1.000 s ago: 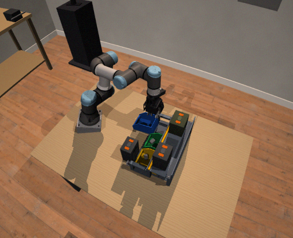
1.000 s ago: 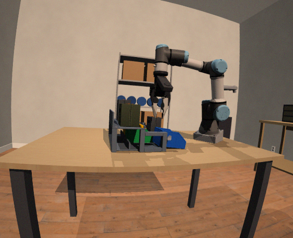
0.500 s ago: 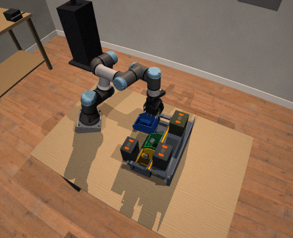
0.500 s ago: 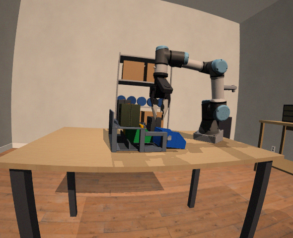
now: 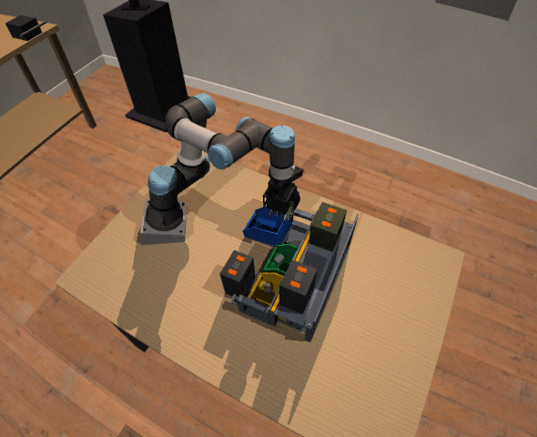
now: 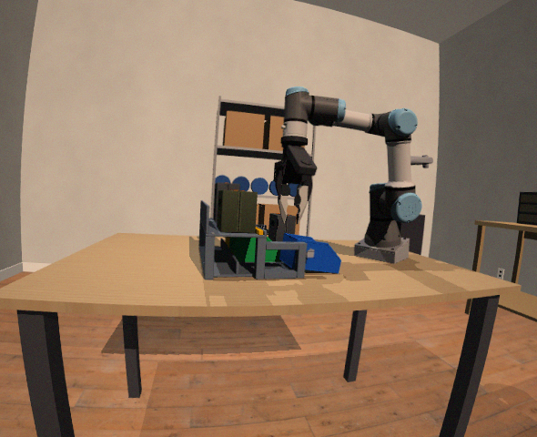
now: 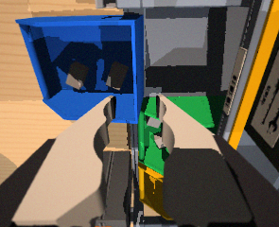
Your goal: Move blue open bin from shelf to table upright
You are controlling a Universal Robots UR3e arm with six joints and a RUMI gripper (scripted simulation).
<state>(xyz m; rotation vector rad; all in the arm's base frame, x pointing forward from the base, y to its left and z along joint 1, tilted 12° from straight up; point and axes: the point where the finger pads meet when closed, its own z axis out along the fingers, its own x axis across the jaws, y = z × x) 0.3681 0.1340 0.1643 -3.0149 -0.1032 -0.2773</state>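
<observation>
The blue open bin [image 5: 265, 236] [image 6: 324, 258] [image 7: 89, 106] stands mostly over the table [image 5: 390, 305] [image 6: 141, 263], at the front side of the grey shelf [image 5: 258, 309] [image 6: 260, 260], with its open top up. Two small parts lie in it in the wrist view. Whether its shelf-side edge rests on the shelf cannot be told. My gripper [image 5: 281, 217] [image 6: 292, 224] [image 7: 135, 96] is partly open with nothing held. Its fingertips are just above the bin's shelf-side wall, which shows between them in the wrist view.
A green bin [image 7: 191, 108] and a yellow bin [image 7: 149, 191] stand in the shelf's lower level. An olive case [image 5: 328, 231] and a dark case [image 5: 296, 292] stand on the shelf's upper level. Another dark case [image 5: 237, 276] stands at the shelf's front, near the yellow bin.
</observation>
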